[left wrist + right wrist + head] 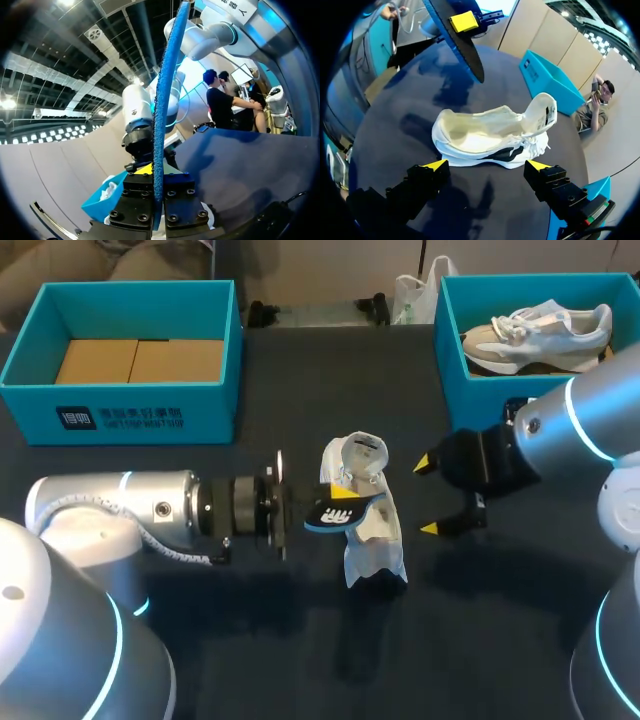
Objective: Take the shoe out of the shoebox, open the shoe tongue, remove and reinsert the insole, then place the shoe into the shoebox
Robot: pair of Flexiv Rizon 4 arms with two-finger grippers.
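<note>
The left pincer [153,200] is clamped on the blue insole [162,115], held edge-up above the middle of the tabletop [200,660]. Just under it the white shoe [490,132] stands on its sole, its tongue [542,112] pulled out and its opening facing up. The right pincer's yellow-tipped fingers stand wide apart, close to the shoe but not touching it. A teal shoebox [445,350] at the far right corner holds a second shoe [540,330]. Another teal box [120,405] sits at the far left corner.
</note>
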